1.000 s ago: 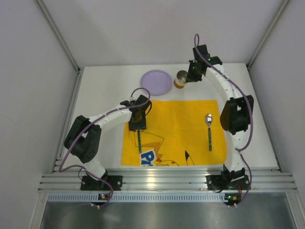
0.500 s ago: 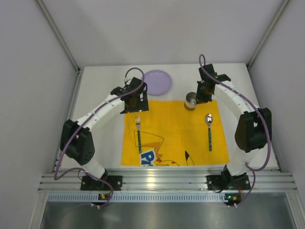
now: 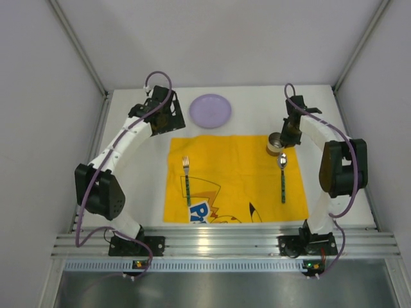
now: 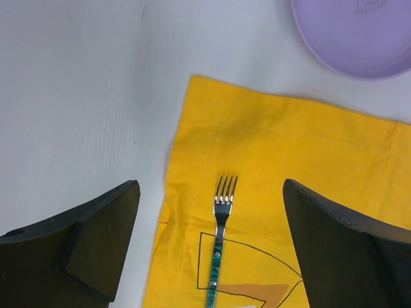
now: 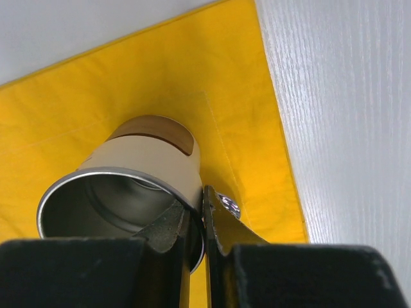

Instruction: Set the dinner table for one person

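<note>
The white dinner table [image 3: 141, 173] carries a yellow cartoon-printed cloth [image 3: 234, 176]. A fork [image 3: 186, 179] with a green handle lies on the cloth's left side; it also shows in the left wrist view [image 4: 220, 237]. A spoon [image 3: 282, 174] lies on the right side. A lilac plate [image 3: 210, 110] sits on the table beyond the cloth. My right gripper [image 3: 286, 138] is shut on the rim of a beige metal cup [image 5: 138, 186], one finger inside and one outside, over the cloth's far right corner. My left gripper [image 3: 160, 119] is open and empty, left of the plate.
White walls close in the table on three sides. An aluminium rail [image 3: 218, 244] runs along the near edge by the arm bases. The right table strip [image 5: 347, 115] lies beyond the cloth's edge.
My right gripper has carried the cup from the far table down and right onto the cloth's far right corner. My left gripper has left the fork on the cloth and pulled back to the far left.
</note>
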Tool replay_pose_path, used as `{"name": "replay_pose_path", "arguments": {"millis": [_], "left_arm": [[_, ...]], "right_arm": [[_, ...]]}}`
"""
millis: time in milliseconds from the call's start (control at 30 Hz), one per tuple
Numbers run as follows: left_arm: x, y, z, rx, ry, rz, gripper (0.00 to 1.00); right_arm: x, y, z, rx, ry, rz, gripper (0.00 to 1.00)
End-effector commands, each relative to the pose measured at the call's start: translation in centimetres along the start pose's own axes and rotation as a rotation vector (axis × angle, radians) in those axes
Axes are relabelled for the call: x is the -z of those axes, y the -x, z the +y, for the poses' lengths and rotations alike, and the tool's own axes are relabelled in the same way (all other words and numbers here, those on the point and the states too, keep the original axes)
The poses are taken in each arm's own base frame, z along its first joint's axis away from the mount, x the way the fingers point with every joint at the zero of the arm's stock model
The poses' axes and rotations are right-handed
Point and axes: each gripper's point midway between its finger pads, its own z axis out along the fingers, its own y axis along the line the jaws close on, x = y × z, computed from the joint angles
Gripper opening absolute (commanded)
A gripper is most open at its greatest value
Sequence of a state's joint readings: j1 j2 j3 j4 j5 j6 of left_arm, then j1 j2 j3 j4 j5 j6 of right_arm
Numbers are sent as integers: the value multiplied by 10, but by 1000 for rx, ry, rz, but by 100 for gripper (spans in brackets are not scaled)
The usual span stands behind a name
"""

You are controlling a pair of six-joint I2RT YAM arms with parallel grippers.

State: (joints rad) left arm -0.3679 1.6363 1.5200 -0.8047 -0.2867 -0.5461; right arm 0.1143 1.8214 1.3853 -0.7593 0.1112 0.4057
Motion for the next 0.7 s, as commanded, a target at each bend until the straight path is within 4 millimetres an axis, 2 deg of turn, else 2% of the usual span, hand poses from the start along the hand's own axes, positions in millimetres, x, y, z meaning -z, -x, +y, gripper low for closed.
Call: {"name": "replay_pose_path", "arguments": {"millis": [0,167,233,267,300,333,367,400,433,467,600,667], "left_arm": [[6,37,0,43,-20,-115,98],[3,68,4,78,-32,-252,98],[-4,72,4,80,-37,-259,98],[-7,77,-1,82,-57,-254,98],[-11,78,-4,79,-73,-242,98],[-16,80,-4,78,-76,-230,98],[-27,81,-14,75,-103,-201,98],[-33,80,-18,72,-111,-180,98],[-41,80,-21,71,-117,-163,98],[-52,81,-28,71,-128,-147,98],[-81,81,-52,70,-201,-114,97],[-93,85,-60,71,-220,-121,98]], "right_arm": [[-10,7,7,10,43,-45,0],[-17,1,7,-4,56,-43,0],[-16,-1,9,-2,66,-39,0],[-15,-1,9,-5,70,-40,4],[-10,0,11,-3,80,-47,32],[-7,1,12,-5,91,-53,49],[-3,1,12,-6,94,-60,73],[5,5,12,-9,99,-79,85],[10,7,11,-13,97,-88,92],[16,9,11,-10,100,-97,93],[54,17,14,-15,145,-154,94],[66,12,11,-16,154,-162,94]]}}
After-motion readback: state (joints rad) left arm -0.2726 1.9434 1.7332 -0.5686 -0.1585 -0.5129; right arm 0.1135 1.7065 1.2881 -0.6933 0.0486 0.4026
